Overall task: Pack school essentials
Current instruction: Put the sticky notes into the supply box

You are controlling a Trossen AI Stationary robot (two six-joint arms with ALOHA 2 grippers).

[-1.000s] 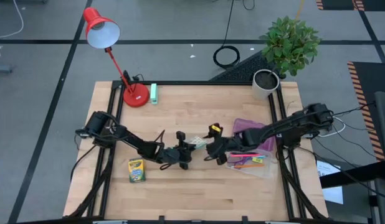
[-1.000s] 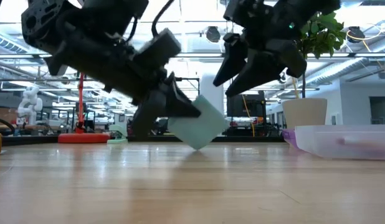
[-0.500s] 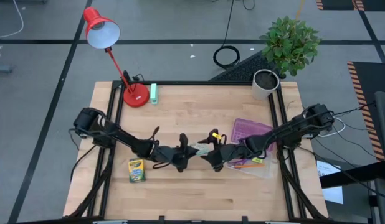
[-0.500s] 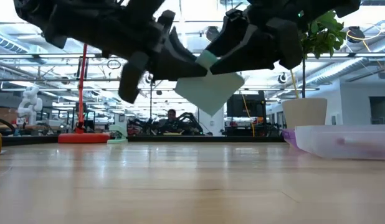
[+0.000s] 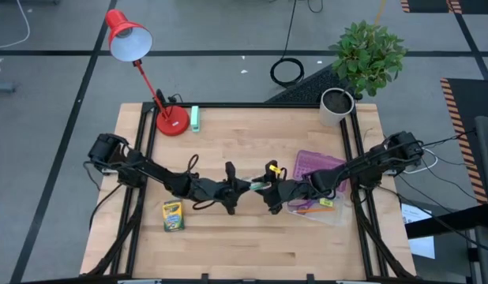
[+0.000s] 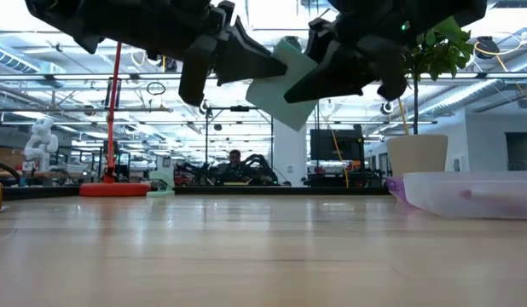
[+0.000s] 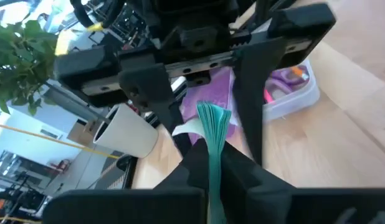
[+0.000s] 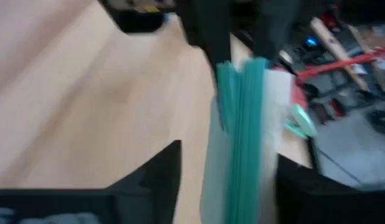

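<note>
Pack's position: the pale patterned square pack hung in the air above mid-table, between the two arms.
Left gripper: pinched on the pack's one edge.
Right gripper: fingers spread either side of the opposite edge — not yet closed, as far as I could judge.
Nearer arm: both at the pack.
Look: thin, flat, tilted, teal-edged.
Destination: purple pencil case — on the right arm's side.

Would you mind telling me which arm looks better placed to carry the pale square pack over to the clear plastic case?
Probably the right. Both the left gripper and the right gripper meet at the pale square pack above the table, but the clear plastic case lies beside the right arm.
</note>
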